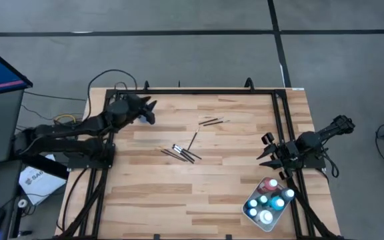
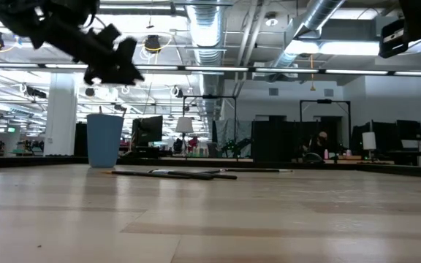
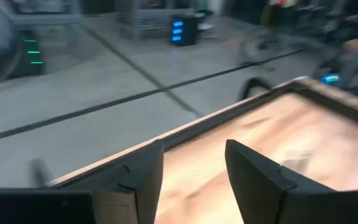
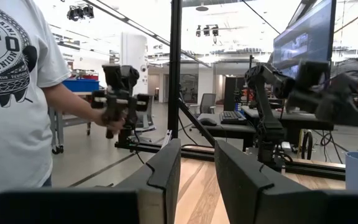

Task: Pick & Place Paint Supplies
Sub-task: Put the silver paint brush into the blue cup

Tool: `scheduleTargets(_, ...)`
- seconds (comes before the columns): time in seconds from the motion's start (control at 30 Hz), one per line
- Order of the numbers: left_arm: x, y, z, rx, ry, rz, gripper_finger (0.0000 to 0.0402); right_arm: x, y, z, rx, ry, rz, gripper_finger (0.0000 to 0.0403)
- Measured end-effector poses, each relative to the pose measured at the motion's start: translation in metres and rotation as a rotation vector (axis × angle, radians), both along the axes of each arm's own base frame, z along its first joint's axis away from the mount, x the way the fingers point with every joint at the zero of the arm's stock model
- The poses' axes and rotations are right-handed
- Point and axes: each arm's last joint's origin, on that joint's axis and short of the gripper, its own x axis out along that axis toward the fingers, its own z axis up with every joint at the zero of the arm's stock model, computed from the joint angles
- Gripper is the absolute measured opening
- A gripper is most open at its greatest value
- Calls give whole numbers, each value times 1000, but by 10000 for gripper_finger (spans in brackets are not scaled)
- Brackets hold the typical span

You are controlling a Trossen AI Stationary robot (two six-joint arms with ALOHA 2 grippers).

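Paint bottles (image 1: pixel 270 198) stand upright, clustered at the table's right-front corner – dark paintbrushes (image 1: pixel 182 153) lie scattered mid-table

The wooden table (image 1: pixel 145 193) stood on a gray floor (image 1: pixel 179 17) with dark lines. Behind it was a big room with bright ceiling lights (image 2: pixel 320 47), silver pipes (image 2: pixel 196 18), a white pillar (image 2: pixel 59 113), and desks with screens (image 2: pixel 148 130).

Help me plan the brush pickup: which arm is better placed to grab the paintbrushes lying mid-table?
Neither is clearly closer. I'd lean left: the left gripper is open and hangs over the table with bare wood between it and the paintbrushes. The right gripper, also open, sits by the right edge near the tray of paint bottles.
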Motion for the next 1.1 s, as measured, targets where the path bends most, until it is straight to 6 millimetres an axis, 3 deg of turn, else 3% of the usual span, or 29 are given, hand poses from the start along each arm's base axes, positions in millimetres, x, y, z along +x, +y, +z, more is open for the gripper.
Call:
scheduleTargets(0.2,15,-9,40,17,-111,-84,162,0,0,0,0,-1,0,92)
scheduleTargets(0.4,25,-15,65,-1,-158,-150,155,0,0,0,0,0,0,92)
scheduleTargets(0.63,39,-16,70,-126,-173,-248,155,0,0,1,-19,-13,-10,92)
scheduleTargets(0.83,51,-16,67,-223,-156,-355,155,0,-2,4,-186,-87,-76,92)
scheduleTargets(0.97,54,-16,65,-305,-189,-388,155,-2,-5,13,-158,-177,-128,92)
scheduleTargets(1.1,53,-18,60,-404,-181,-401,155,-9,-11,31,-10,-331,-156,92)
